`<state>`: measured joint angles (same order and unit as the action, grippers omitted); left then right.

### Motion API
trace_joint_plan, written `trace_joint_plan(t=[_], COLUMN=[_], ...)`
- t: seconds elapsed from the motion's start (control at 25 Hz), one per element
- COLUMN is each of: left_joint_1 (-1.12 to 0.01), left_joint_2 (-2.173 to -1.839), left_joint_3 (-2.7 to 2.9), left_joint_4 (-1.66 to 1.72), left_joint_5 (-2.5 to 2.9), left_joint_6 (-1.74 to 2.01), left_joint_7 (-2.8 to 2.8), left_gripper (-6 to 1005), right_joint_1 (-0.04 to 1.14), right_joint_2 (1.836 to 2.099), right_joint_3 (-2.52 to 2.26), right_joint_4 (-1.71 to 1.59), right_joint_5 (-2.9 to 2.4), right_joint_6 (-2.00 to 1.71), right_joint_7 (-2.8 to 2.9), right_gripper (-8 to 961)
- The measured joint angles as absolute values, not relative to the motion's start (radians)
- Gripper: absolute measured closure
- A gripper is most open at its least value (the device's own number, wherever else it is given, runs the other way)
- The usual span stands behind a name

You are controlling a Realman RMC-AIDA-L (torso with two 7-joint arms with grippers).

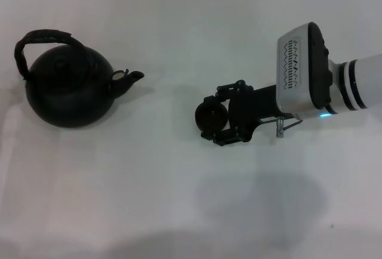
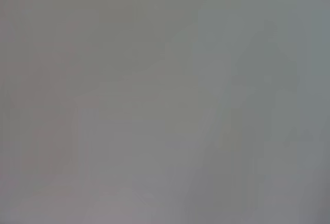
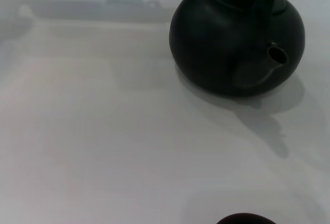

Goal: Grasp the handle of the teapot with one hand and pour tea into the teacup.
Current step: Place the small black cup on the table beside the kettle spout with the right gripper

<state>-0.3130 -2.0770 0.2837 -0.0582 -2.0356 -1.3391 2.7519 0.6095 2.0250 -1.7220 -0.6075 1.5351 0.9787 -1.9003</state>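
The teapot (image 1: 68, 89) sits upright on the white bench (image 1: 179, 199) over on the robot's left side, a round matte-black body with its short spout (image 1: 132, 77) aimed toward the middle of the bench, straight at the right arm. Its long axis, from the back of the belly through the spout, runs across the bench from left to right. The handle (image 1: 42, 41) arches over the top of the pot as a dark, rough-wrapped hoop, standing up and leaning a little toward the far left of the pot, with nothing touching it. Well apart from the pot, near the centre of the bench, the teacup (image 1: 210, 117) rests as a small dark round shape. The right tool (image 1: 222, 116) reaches in from the right, its black fingers (image 1: 230, 87) set on either side of the cup and closed around it. From the right wrist camera the teapot (image 3: 237, 38) shows face on, its spout (image 3: 276, 59) pointing toward that camera, and only a dark sliver of the teacup (image 3: 245, 219) shows at the frame's lower edge. The left tool does not appear anywhere; its wrist camera shows only a blank grey field.
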Motion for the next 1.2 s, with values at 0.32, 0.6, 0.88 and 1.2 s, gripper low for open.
trace_joint_plan(t=[0.32, 0.6, 0.88, 1.2], left_joint_1=[-0.313, -0.31, -0.304, -0.304], left_joint_2=[-2.077, -2.077, -2.077, -2.077], left_joint_3=[0.284, 0.284, 0.284, 0.284], left_joint_4=[-0.058, -0.058, -0.058, -0.058], left_joint_5=[-2.036, -2.036, -2.036, -2.036], left_joint_6=[-1.34, -1.344, -1.348, -1.344], left_joint_7=[2.752, 2.752, 2.752, 2.757], left_gripper=[121, 122, 123, 123], right_joint_1=[0.612, 0.611, 0.609, 0.607], right_joint_2=[2.025, 2.025, 2.024, 2.016], right_joint_3=[-1.733, -1.733, -1.733, -1.675], right_joint_4=[-0.609, -0.609, -0.609, -0.613], right_joint_5=[1.536, 1.544, 1.545, 1.546], right_joint_6=[0.982, 0.983, 0.984, 1.044], right_joint_7=[-1.913, -1.913, -1.912, -1.9], right_gripper=[191, 162, 136, 125])
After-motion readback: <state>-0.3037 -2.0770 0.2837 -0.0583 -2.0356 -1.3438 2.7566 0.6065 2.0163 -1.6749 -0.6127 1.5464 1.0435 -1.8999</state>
